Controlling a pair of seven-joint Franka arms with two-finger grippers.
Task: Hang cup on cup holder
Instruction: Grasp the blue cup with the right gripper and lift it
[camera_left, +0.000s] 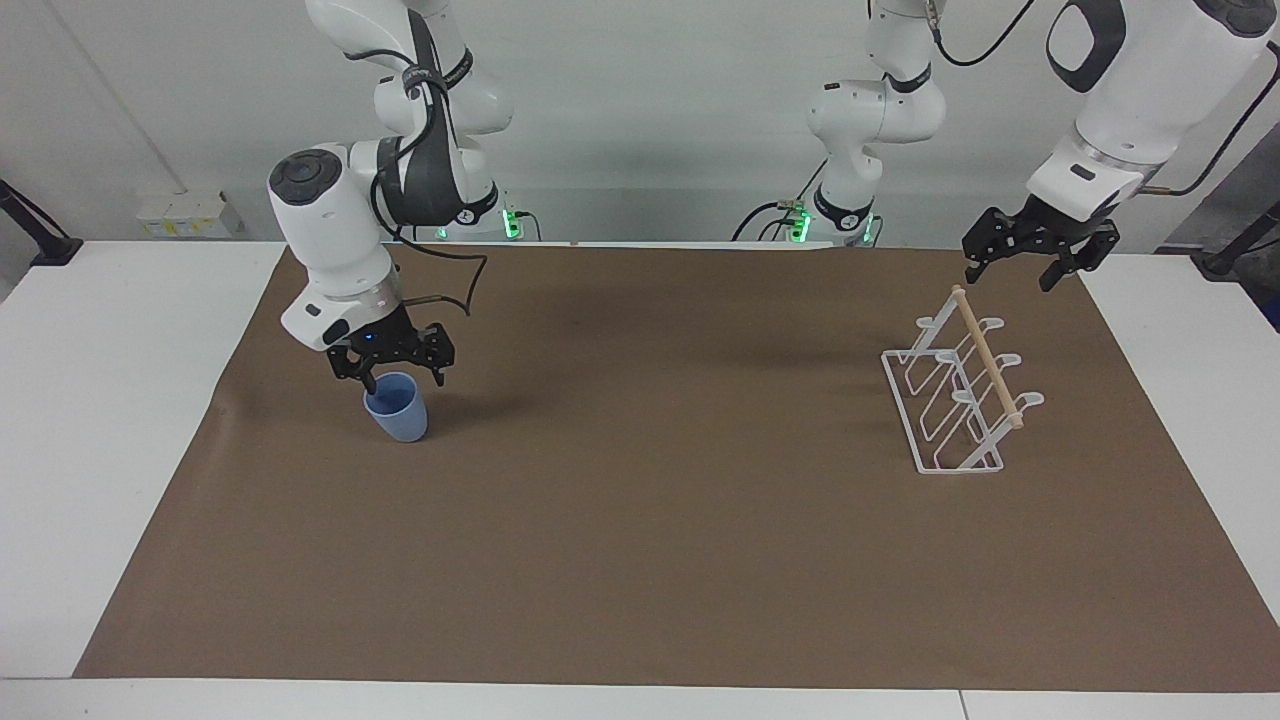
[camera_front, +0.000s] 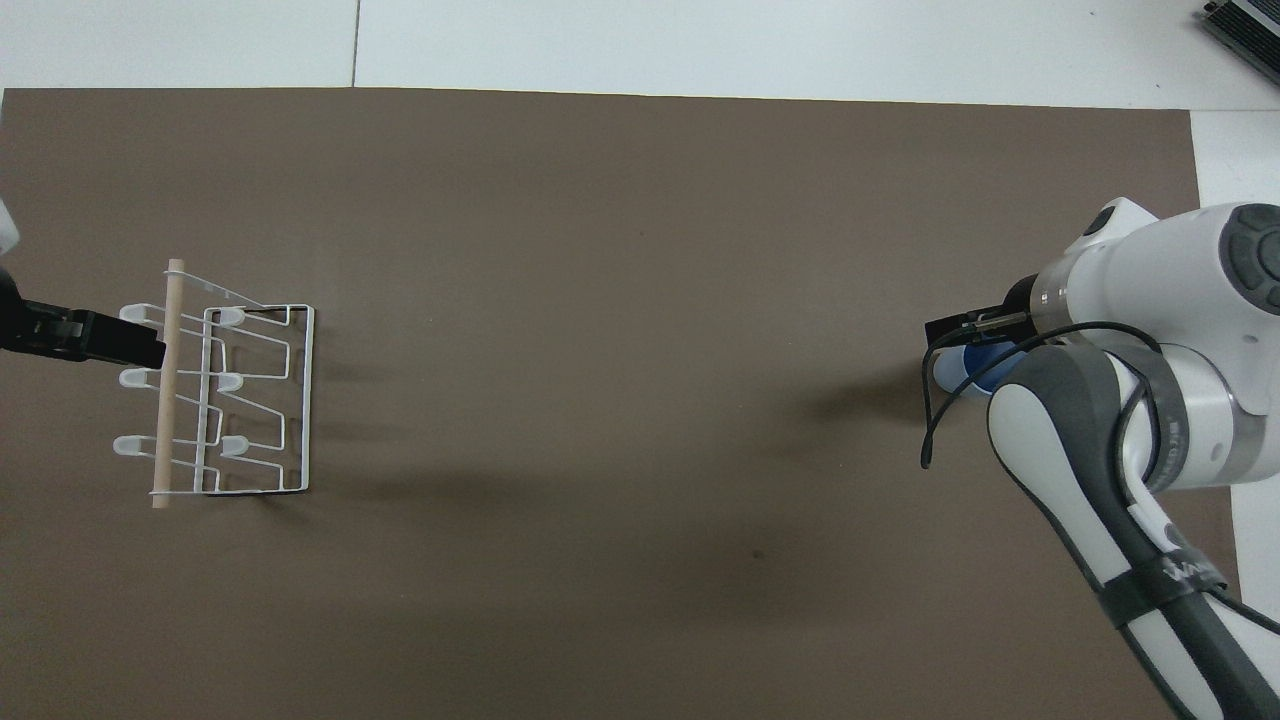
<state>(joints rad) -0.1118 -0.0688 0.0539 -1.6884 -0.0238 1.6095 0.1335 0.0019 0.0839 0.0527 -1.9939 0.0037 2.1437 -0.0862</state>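
Note:
The light blue cup (camera_left: 399, 413) stands upright on the brown mat toward the right arm's end of the table. My right gripper (camera_left: 403, 381) is open and low over it, its fingers still above the rim. In the overhead view the right gripper (camera_front: 962, 331) and arm hide part of the cup (camera_front: 972, 364). The white wire cup holder (camera_left: 952, 404) with its wooden dowel stands at the left arm's end and bears nothing; it also shows in the overhead view (camera_front: 255, 400). My left gripper (camera_left: 1009, 278) waits open in the air over the rack, also seen from overhead (camera_front: 120, 345).
A brown mat (camera_left: 640, 520) covers most of the white table (camera_left: 110, 400). The right arm's black cable (camera_front: 935, 420) hangs in a loop beside the cup.

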